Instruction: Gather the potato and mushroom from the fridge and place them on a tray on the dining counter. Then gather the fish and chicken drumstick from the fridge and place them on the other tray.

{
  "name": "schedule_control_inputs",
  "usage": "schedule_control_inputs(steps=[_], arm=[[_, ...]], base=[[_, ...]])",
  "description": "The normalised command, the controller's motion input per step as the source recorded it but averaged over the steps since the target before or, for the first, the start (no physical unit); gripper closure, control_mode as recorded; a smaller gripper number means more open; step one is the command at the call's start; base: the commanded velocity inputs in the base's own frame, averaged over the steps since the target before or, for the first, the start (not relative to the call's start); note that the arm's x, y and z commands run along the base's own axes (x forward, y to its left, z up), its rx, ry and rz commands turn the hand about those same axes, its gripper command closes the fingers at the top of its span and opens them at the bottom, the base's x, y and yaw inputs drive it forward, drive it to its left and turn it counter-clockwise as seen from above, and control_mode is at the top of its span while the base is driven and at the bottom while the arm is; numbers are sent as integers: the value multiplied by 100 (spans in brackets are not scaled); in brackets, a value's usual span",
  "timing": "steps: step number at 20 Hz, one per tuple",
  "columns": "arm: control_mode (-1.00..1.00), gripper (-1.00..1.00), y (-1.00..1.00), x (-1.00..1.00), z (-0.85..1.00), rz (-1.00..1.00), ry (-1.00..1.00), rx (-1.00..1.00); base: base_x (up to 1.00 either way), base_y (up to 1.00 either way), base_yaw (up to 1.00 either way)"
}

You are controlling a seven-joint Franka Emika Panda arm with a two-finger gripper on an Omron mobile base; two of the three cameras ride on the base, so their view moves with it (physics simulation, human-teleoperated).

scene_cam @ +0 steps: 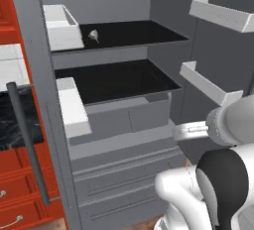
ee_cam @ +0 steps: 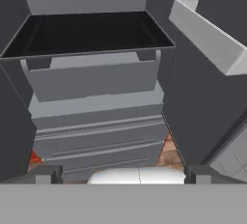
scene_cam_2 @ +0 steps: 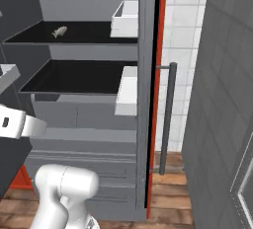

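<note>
Pincer [ee_cam: 120, 174] spread wide, grasping nothing, faces the open fridge [ee_cam: 91, 102]. Mushroom [scene_cam: 94, 36] lies on the upper shelf [scene_cam: 134, 33].

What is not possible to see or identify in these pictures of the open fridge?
- Small pale item on the upper shelf: too small in both base views to identify.
- Fridge top: cut off by the upper edge in both base views.
- Crisper drawer contents: hidden by its grey front in the hand view.
- Trays and the dining counter's top: outside the frames.
</note>
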Motion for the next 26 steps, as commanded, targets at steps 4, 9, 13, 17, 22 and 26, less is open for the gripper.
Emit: schedule_control_inputs(steps=[4, 9, 13, 17, 22, 26], arm=[[100, -100, 0, 0, 0, 0, 0, 0], [100, -100, 0, 0, 0, 0, 0, 0], [100, -100, 0, 0, 0, 0, 0, 0], [100, -100, 0, 0, 0, 0, 0, 0], [100, -100, 0, 0, 0, 0, 0, 0], [100, -100, 0, 0, 0, 0, 0, 0]], base=[[59, -18, 13], [60, -8, 11], [52, -2, 13], [54, -6, 19], [54, -7, 22], [58, -5, 18]])
